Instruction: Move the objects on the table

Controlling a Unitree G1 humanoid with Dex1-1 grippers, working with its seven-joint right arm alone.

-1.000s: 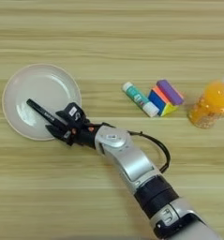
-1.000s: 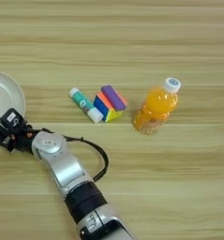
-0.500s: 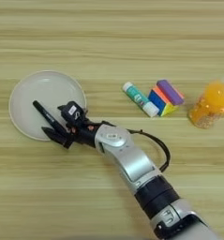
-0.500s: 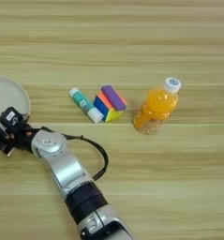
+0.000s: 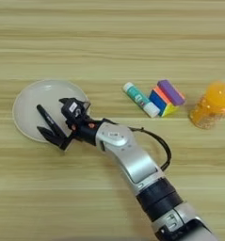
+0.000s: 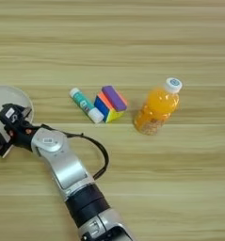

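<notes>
Lighting even and bright; you have no harsh glare to contend with.
You see the table (image 5: pixel 109 42) lit softly from above, with only short, faint shadows under the bottle (image 6: pixel 157 107) and the cube (image 5: pixel 164 97). The plate (image 5: pixel 29 101) reads pale without blown highlights. The silver forearm (image 5: pixel 132 162) carries a mild sheen. Fine edges look slightly soft in both views.
</notes>
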